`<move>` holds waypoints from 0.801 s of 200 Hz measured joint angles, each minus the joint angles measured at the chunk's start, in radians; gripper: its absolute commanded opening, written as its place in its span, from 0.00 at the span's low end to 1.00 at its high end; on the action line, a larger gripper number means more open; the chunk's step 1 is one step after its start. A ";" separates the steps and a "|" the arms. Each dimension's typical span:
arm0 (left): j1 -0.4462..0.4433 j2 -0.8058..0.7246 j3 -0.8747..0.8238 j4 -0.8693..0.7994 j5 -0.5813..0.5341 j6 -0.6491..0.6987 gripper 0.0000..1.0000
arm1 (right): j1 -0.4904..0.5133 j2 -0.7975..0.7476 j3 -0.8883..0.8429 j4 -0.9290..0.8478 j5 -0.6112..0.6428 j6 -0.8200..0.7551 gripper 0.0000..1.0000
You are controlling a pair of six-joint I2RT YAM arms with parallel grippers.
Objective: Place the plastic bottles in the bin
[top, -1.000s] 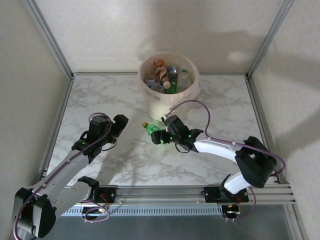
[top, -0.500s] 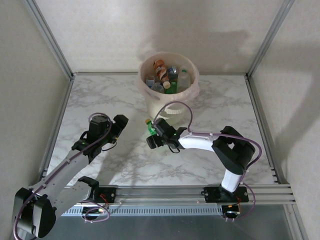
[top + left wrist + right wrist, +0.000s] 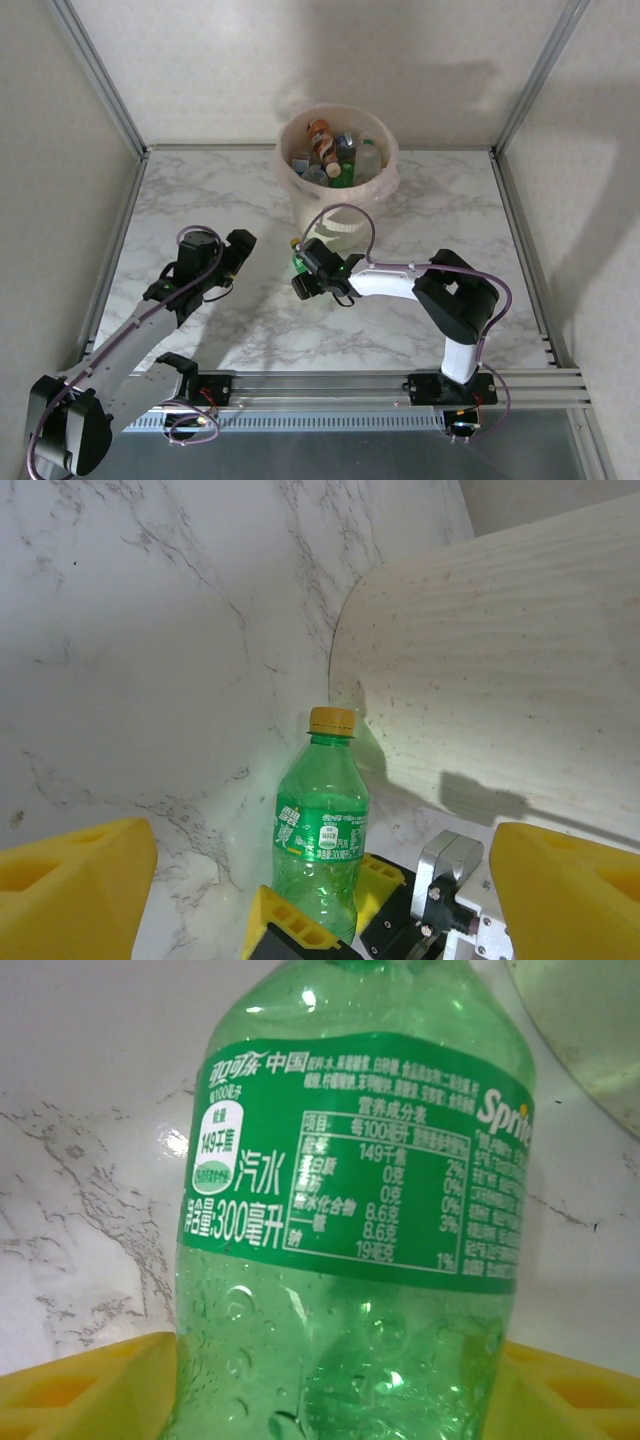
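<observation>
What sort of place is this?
Probably a robotics test cell: a marble-patterned table walled by white panels in metal framing, with left arm and right arm bolted to a rail.

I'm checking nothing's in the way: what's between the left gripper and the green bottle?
Only bare marble table lies between the left gripper and the green bottle, seen in the top view.

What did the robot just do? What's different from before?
The right arm swung left, bringing the right pincer around the green bottle beside the bin. Its jaws narrowed; whether they grip yet is unclear. The left pincer stayed open and still, and the bottles in the bin didn't move.
</observation>
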 measured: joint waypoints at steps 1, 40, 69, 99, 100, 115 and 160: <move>0.000 0.000 0.000 0.000 0.000 0.000 0.86 | 0.000 0.000 0.000 0.000 0.000 0.000 0.72; 0.002 0.000 0.000 0.000 0.000 0.000 0.86 | 0.000 -0.002 0.000 -0.007 0.000 0.009 0.64; 0.002 0.000 0.000 0.000 0.000 0.000 0.86 | 0.001 -0.021 -0.002 -0.018 0.000 0.021 0.61; 0.003 0.000 0.000 0.000 0.000 0.000 0.86 | 0.014 -0.061 -0.008 -0.034 0.009 0.034 0.61; 0.003 0.000 0.000 0.000 0.000 0.000 0.86 | 0.016 -0.063 -0.008 -0.035 0.010 0.035 0.61; 0.003 0.000 0.000 0.000 0.000 0.000 0.86 | 0.033 -0.089 -0.011 -0.053 0.020 0.046 0.61; 0.004 0.000 0.000 0.000 0.000 0.001 0.87 | 0.124 -0.204 -0.012 -0.119 0.047 0.090 0.60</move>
